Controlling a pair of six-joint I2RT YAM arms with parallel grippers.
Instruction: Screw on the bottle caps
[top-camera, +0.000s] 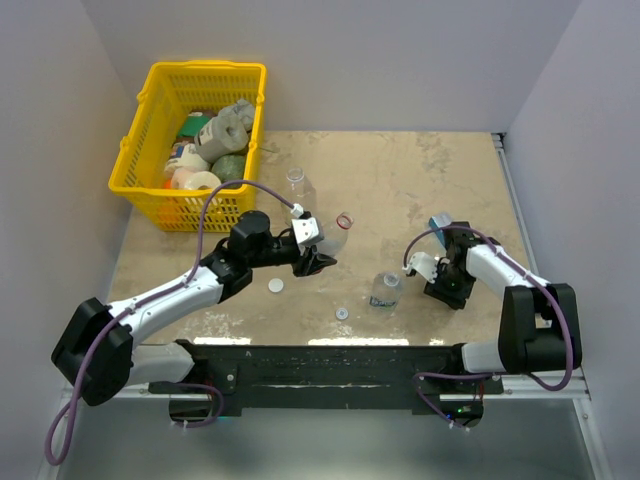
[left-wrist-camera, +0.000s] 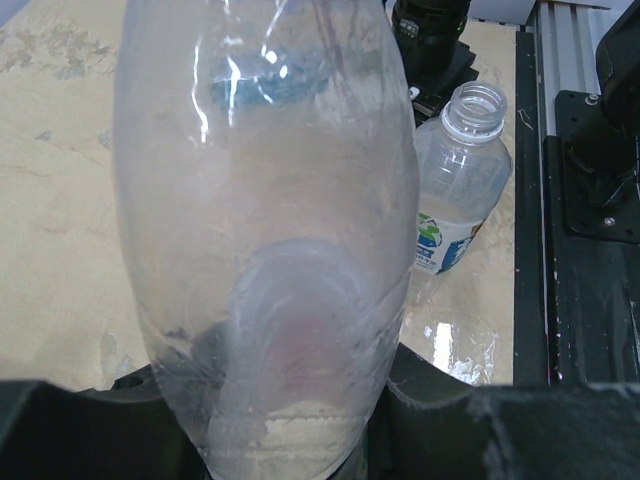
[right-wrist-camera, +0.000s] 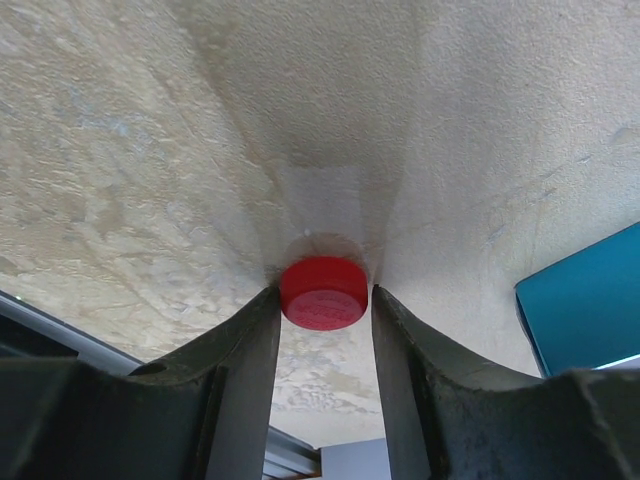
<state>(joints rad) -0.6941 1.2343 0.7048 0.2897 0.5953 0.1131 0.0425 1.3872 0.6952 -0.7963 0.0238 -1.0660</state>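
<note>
A: Right gripper (right-wrist-camera: 322, 300) status?
B: Pinching small round red plastic cap (right-wrist-camera: 322, 292) on table (right-wrist-camera: 120, 150), 3 o'clock from short blue-labelled plastic bottle (top-camera: 384, 290).
A: Left gripper (top-camera: 318, 258)?
B: Clamped on clear plastic bottle (left-wrist-camera: 265, 250). Risk: shallow edge pinch, cap slipping out on lift.

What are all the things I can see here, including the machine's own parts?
table: one, beige, under everything
basket: one, yellow, far left corner, full of assorted items
unlabelled bottle: one, clear, upright beside the basket
blue-labelled bottle: one, clear, uncapped, centre-right
held bottle: one, clear, in the left gripper
white cap: one, on the table, near centre
grey ring cap: one, near the front edge
red cap: one, between the right gripper's fingers
box: one, blue, beside the right arm
left gripper: black, clamping the held bottle
right gripper: black, touching both sides of the red cap
</note>
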